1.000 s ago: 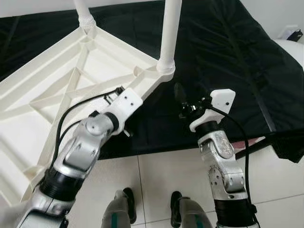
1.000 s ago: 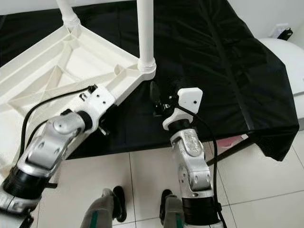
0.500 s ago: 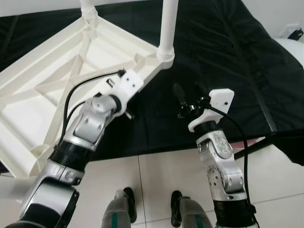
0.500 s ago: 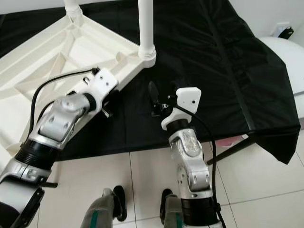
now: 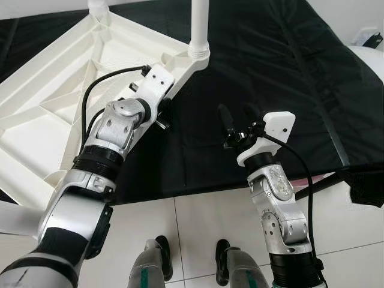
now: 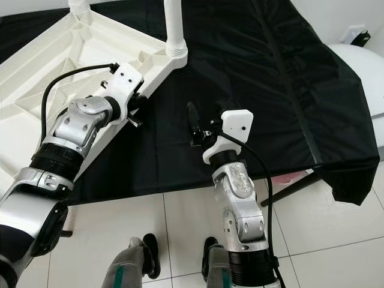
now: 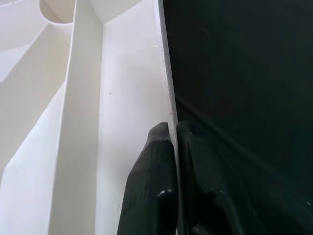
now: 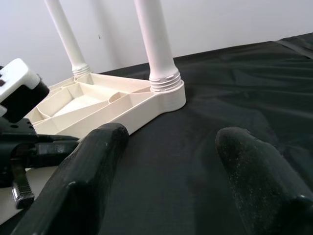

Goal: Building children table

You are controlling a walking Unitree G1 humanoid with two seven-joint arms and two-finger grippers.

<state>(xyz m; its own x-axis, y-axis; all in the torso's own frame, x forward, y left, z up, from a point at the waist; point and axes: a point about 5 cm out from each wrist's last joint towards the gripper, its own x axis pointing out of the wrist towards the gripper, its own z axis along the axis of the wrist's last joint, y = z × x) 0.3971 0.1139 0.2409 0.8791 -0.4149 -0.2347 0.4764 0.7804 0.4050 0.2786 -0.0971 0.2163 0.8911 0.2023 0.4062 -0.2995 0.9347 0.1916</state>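
The white children's table (image 5: 57, 105) lies upside down on the black cloth, its ribbed underside facing up. Three white legs stand screwed into its corners, one at the near corner (image 5: 199, 27), one farther back (image 5: 98, 6) and one at the lower left of my view. My left gripper (image 7: 173, 142) is shut on the tabletop's thin rim (image 7: 165, 73), one finger inside the rim and one outside, a short way from the near corner leg. My right gripper (image 5: 236, 118) hovers open over the cloth, to the right of that corner, with nothing between its fingers (image 8: 93, 171).
The black cloth (image 5: 282, 78) covers a work table whose front edge runs just ahead of my feet (image 5: 159, 255). White tiled floor (image 5: 198, 222) lies below. A white rounded object (image 6: 366, 66) sits at the far right, and a black support strut (image 5: 327, 183) slants under the cloth's right corner.
The left arm has stretched forward, and the upside-down table has slid away from me and leftward on the cloth with the gripper on its rim. The right gripper has stayed put.
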